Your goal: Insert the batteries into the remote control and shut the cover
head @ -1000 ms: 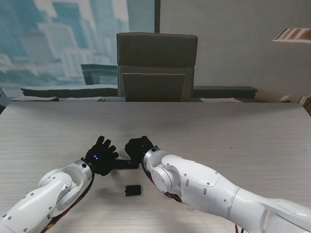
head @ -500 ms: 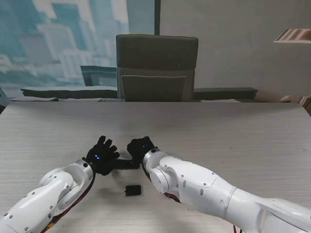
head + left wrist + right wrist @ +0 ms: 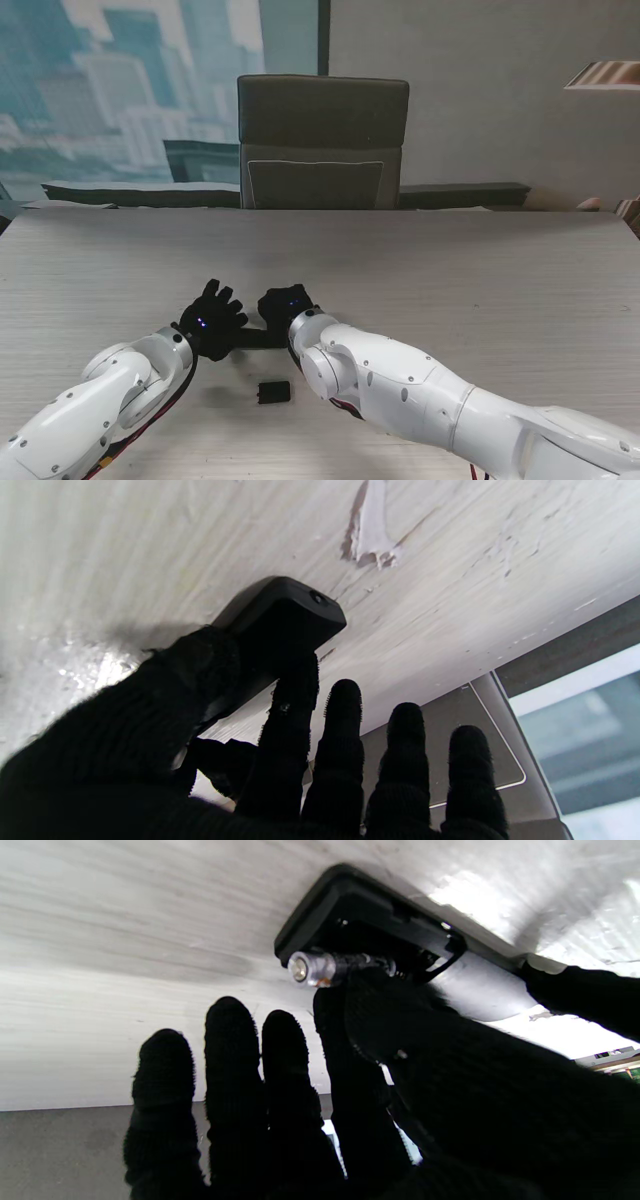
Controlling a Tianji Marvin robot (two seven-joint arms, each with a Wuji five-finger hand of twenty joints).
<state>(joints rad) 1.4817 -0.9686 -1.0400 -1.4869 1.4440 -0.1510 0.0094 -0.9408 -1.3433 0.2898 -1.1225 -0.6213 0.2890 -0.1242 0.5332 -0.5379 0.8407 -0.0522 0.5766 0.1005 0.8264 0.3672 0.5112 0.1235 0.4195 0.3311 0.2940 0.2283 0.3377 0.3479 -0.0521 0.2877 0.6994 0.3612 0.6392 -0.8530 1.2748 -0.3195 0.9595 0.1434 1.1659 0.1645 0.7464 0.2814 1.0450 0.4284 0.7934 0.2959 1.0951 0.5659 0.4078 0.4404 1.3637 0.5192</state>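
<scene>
**Battery pressed at the open compartment**

The remote control (image 3: 255, 337) lies on the tabletop (image 3: 480, 280) between both hands. The left robot hand (image 3: 210, 322) pinches its end; the right robot hand (image 3: 285, 305) pinches a battery (image 3: 325, 969) at the bay. The cover (image 3: 273, 391) lies at 6 o'clock from the remote.

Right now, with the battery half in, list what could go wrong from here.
1. The silver cylindrical battery sits tilted at the edge of the black plastic remote control, its end protruding; pressed by the right hand, it could pop out.
2. The left hand grips only the remote's far end, so it may pivot.
3. The small black battery cover lies loose near the right forearm, which could sweep it away.
</scene>
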